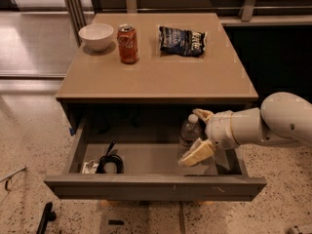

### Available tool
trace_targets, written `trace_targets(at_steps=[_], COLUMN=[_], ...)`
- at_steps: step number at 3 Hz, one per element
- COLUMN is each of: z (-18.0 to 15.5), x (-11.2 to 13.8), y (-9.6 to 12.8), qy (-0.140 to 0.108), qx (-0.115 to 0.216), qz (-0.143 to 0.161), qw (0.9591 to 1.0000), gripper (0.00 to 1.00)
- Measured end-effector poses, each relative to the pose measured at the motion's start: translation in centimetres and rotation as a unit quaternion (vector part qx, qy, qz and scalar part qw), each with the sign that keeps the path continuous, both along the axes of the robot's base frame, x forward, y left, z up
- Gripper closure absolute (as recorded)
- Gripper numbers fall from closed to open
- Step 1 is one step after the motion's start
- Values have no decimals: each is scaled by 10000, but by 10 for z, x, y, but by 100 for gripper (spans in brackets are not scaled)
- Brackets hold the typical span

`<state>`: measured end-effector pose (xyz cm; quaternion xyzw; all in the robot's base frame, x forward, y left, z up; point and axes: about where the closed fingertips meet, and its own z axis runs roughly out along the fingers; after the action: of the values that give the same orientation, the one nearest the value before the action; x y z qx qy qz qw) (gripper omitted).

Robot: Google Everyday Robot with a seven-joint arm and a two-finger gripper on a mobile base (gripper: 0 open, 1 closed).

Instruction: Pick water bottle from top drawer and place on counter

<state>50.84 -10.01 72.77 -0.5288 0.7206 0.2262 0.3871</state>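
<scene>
The water bottle [188,132] is clear with a white cap and stands upright in the right part of the open top drawer [155,186]. My gripper [191,136] reaches in from the right on a white arm. Its two tan fingers are spread apart: one finger [202,115] is behind the bottle's cap and the other [196,154] is in front of its base, so the bottle stands between them. The fingers do not visibly squeeze it. The tan counter [161,74] lies above the drawer.
On the counter stand a white bowl [96,35], a red soda can [128,44] and a dark chip bag [183,40]. A black coiled cable [109,162] and a small packet lie at the drawer's left. Speckled floor surrounds the cabinet.
</scene>
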Motion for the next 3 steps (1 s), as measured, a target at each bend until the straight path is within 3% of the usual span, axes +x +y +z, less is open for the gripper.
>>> trace_targets(at_steps=[3], z=[-11], x=[18], y=[-5], qy=[-340], qx=[-157], qz=[-184], qw=[9991], gripper=[3])
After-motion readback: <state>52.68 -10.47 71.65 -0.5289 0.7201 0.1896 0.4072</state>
